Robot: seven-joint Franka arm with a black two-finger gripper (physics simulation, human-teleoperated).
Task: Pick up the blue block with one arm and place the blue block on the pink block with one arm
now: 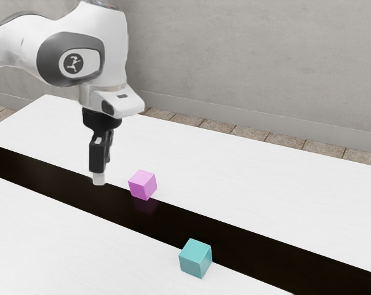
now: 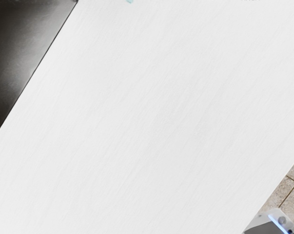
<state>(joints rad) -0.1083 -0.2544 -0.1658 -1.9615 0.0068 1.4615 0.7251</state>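
Gripper (image 1: 99, 177): carrying nothing, aperture cannot be told, to the exterior view's left of pink block (image 1: 142, 184). Blue block (image 1: 195, 258), nearer: judged light, rigid, smooth; grasp opposite flat sides.

Room and furniture: white table (image 1: 265, 172) against a grey wall (image 1: 265, 49), tiled floor (image 1: 283, 138).
Table top matt white with faint grain, crossed on the diagonal by one wide glossy black band (image 1: 247, 236) that runs from the exterior view's left toward its lower right. Wall plain grey, plaster-like, with a paler skirting strip (image 1: 265, 114) at its foot. Floor of brownish-beige tiles with dark joints, seen between table edge and wall. Light soft and even, shadows weak. In the wrist view: white top (image 2: 161, 122), black band (image 2: 20, 53), floor tiles (image 2: 290, 190).
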